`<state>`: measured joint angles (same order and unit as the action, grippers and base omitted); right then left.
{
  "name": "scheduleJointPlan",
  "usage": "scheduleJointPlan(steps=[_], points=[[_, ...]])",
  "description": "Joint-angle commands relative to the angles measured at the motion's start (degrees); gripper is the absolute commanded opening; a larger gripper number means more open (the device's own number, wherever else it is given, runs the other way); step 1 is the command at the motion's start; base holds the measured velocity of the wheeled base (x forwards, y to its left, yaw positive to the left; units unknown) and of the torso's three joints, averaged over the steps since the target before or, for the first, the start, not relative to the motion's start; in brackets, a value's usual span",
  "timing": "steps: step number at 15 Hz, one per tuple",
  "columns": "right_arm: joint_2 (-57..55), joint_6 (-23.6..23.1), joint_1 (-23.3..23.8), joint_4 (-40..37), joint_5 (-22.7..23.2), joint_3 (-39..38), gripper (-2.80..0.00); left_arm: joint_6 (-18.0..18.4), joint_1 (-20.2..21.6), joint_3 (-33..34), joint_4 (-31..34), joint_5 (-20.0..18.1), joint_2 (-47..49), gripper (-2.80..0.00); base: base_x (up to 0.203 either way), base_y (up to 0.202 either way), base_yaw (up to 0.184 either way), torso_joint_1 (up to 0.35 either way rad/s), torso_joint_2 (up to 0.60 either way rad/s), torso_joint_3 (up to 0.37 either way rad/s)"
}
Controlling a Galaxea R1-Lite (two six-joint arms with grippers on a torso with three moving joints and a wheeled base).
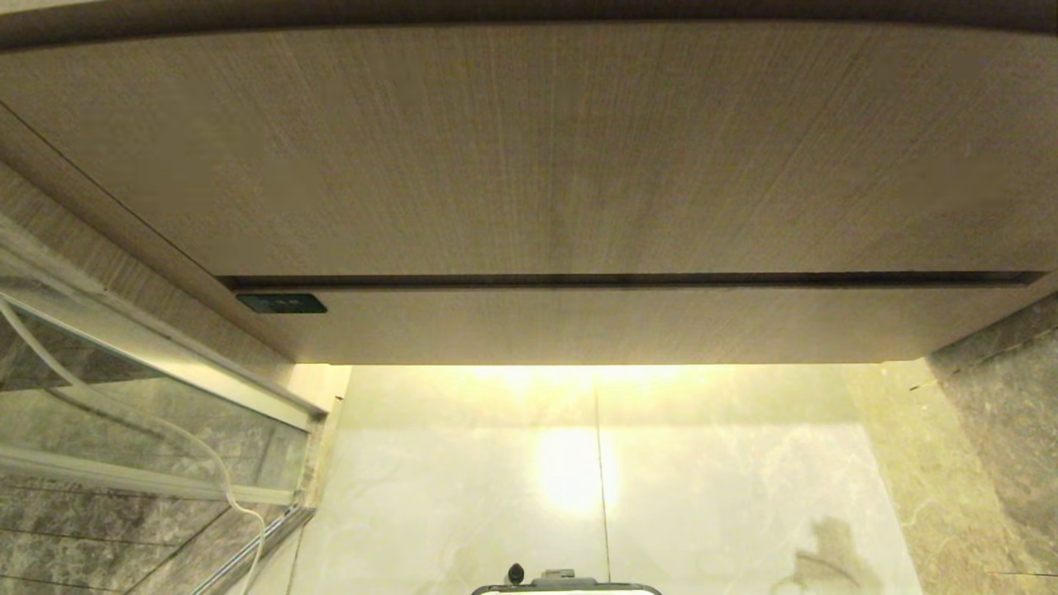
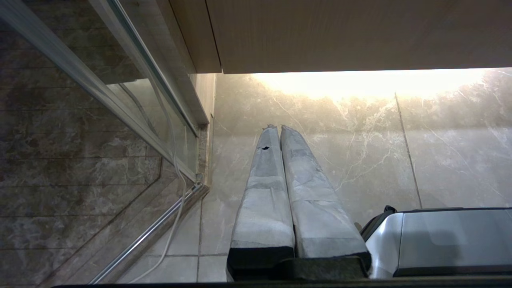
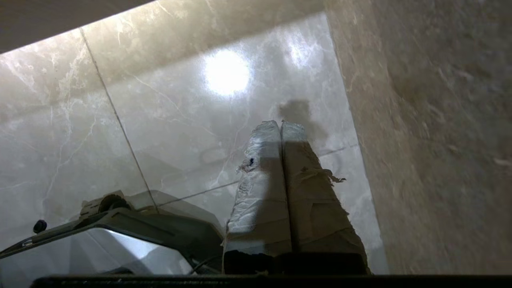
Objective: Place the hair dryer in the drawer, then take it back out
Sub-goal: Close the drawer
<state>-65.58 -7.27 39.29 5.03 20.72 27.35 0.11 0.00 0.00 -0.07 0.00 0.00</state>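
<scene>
Two wood-grain fronts fill the head view: a tall panel (image 1: 529, 149) above, and below it the low, handleless drawer (image 1: 628, 324), fully closed with only a dark slot along its top edge. Beneath it glows a strip of light on pale marble floor (image 1: 727, 463). A glass shower door (image 1: 140, 397) with a white cord (image 1: 207, 463) stands to the robot's left. The hair dryer is not visible in any view.

Neither arm shows in the head view. The left gripper (image 2: 278, 128) hangs over the floor near the robot's base (image 2: 452, 240), its padded fingers pressed together and holding nothing. The right gripper (image 3: 281, 123) is likewise pressed together and empty, above the floor beside a dark stone wall (image 3: 440, 120).

Risk, as a judgement: with no handle, a closed fingertip could slip out of the narrow slot, or scrape the panel, if it approaches misaligned.
</scene>
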Motion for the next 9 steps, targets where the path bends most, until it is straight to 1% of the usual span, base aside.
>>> scheduleJointPlan(steps=[1, 3, 4, 5, 7, 8, 9], points=[[9.47, 0.89, -0.10, -3.05, -0.47, -1.38, -2.80, -0.02, 0.00, 0.00, -0.08, 0.00, 0.00, -2.80, 0.000, 0.000, 0.000, 0.000, 0.00, 0.000], [19.00, 2.46, -1.51, -5.39, -0.03, -3.62, -2.80, -0.02, 0.00, 0.00, -0.01, 0.00, -0.03, -2.80, 0.000, 0.000, 0.000, 0.000, 0.00, 0.000], [23.17, 3.16, -4.16, -6.70, -0.63, -5.06, -2.80, -0.02, 0.00, 0.00, -0.01, 0.00, -0.01, -2.80, 0.000, 0.000, 0.000, 0.000, 0.00, 0.000], [25.74, 3.66, -8.93, -7.66, -2.17, -6.39, -2.80, -0.02, 0.00, 0.00, -0.08, 0.00, -0.07, -2.80, 0.000, 0.000, 0.000, 0.000, 0.00, 0.000], [31.01, 4.18, -18.76, -7.92, -7.68, -9.78, -2.80, -0.02, 0.00, 0.00, -0.01, 0.00, -0.09, -2.80, 0.000, 0.000, 0.000, 0.000, 0.00, 0.000], [34.47, 4.55, -23.01, -7.67, -11.73, -11.93, -2.80, -0.02, 0.00, 0.00, -0.09, 0.00, 0.00, -2.80, 0.000, 0.000, 0.000, 0.000, 0.00, 0.000], [38.39, 4.94, -25.30, -7.38, -14.71, -14.23, -2.80, -0.02, 0.00, 0.00, -0.02, 0.00, -0.09, -2.80, 0.000, 0.000, 0.000, 0.000, 0.00, 0.000]])
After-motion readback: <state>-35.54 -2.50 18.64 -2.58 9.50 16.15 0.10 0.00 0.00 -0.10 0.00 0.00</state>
